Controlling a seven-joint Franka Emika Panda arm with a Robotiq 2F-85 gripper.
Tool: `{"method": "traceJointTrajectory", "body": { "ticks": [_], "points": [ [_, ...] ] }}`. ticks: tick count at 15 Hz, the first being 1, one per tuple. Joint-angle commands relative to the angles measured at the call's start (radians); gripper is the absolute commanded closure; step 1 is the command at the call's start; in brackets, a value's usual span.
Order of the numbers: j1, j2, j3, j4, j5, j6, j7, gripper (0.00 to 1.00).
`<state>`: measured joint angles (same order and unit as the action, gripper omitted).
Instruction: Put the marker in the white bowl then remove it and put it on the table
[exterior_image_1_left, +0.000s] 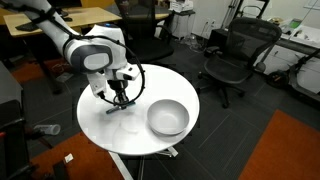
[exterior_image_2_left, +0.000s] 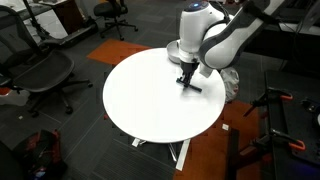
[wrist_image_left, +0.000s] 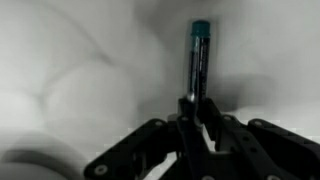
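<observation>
Pinching the marker around its middle, your claw hangs low over the bench, between bowl and bench edge.

Round white table, white bowl, marker

The arm stretched in from ten o'clock in an exterior view, and from two o'clock where it showed as the arm in an exterior view. Its white wrist bent over so that the gripper pointed straight down, low over the surface. In the wrist view the gripper stood at six o'clock, its black fingers drawn close together around the middle of the marker, which pointed to twelve o'clock.
</observation>
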<state>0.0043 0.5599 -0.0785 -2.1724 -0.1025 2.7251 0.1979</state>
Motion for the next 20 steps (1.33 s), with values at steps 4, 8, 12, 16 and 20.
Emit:
{"method": "traceJointTrajectory", "body": {
  "ticks": [4,8,12,16,20],
  "points": [
    [0.071,-0.088,-0.059,-0.001,-0.054,-0.041,-0.005,0.95],
    [0.1,-0.17,-0.125,0.007,-0.15,-0.073,-0.002,0.95],
    [0.075,-0.236,-0.152,0.034,-0.236,-0.106,-0.025,0.95],
    [0.037,-0.239,-0.159,0.095,-0.293,-0.122,-0.052,0.95],
    [-0.021,-0.187,-0.152,0.177,-0.283,-0.13,-0.117,0.95]
  ]
}}
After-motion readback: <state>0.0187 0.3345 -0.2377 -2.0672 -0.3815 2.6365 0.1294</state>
